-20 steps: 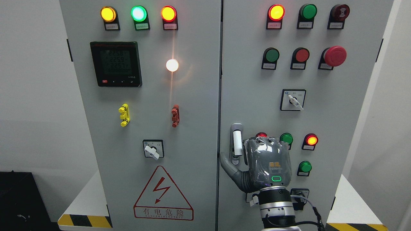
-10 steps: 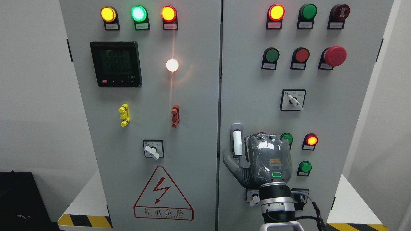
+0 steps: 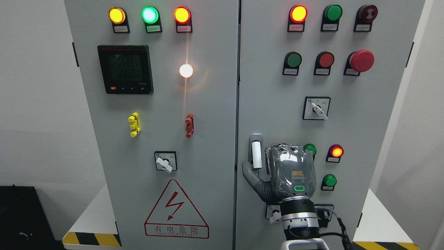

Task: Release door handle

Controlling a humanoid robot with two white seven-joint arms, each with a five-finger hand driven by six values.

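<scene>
A: Right, item one, the door handle [image 3: 256, 152]?
B: One off. A white bar in a rounded grey metal surround, smooth and slightly glossy. Its long axis runs vertical, upper end toward the indicator lamps, lower end toward the floor. It sits on the right cabinet door [image 3: 277, 111], low down, just beside the centre seam.
A: And the hand?
B: One in view, the right hand [image 3: 289, 172], dark grey, sheathed in shiny crinkled film, back toward the camera, on a ribbed silver wrist. It is just right of the handle. The thumb [image 3: 250, 175] sticks out to the left below the bar. The fingers are curled forward toward the door; whether they close on the bar I cannot tell, as the back of the hand hides them.
A: Panel fittings, counted?
B: Left door [image 3: 208, 139]: three round lit lamps on top, one white lamp, one square black meter [image 3: 125, 69], one yellow clip [image 3: 134, 124], one red clip [image 3: 189, 125], one rotary switch [image 3: 165, 161], one triangular warning label [image 3: 176, 209].
A: Right door?
B: One red mushroom button [image 3: 361, 60], domed and matte; three rotary switches [image 3: 316, 108] in square plates; flat painted grey steel throughout.
</scene>
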